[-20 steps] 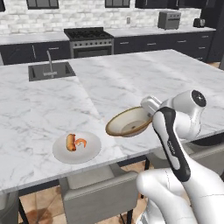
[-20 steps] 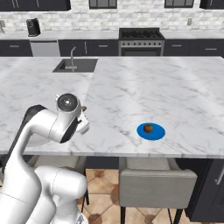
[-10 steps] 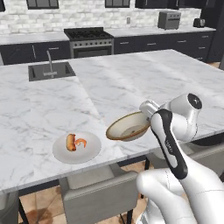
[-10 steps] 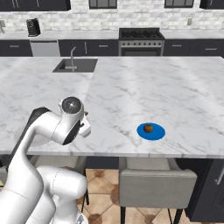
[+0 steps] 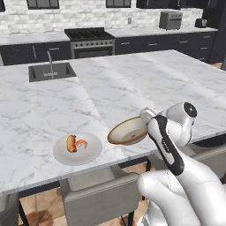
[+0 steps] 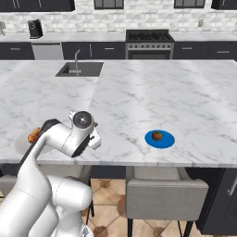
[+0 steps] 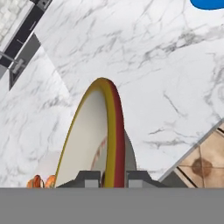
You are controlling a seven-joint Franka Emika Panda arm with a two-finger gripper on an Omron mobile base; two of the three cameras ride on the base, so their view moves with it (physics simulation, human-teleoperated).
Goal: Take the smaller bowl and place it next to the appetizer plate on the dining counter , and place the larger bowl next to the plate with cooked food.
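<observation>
Larger bowl [image 5: 128, 132] hangs gripped by its rim in the closed jaws, tilted just above the marble surface [image 5: 132, 84] near the plate with cooked food [image 5: 77, 148], not yet set down. Beside the appetizer plate [image 6: 159, 138] no smaller bowl appears, so both placements remain.

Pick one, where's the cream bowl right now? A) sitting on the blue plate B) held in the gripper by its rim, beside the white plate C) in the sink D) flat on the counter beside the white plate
B: the gripper is shut on the rim of the larger bowl, to the right of the plate with cooked food.
</observation>
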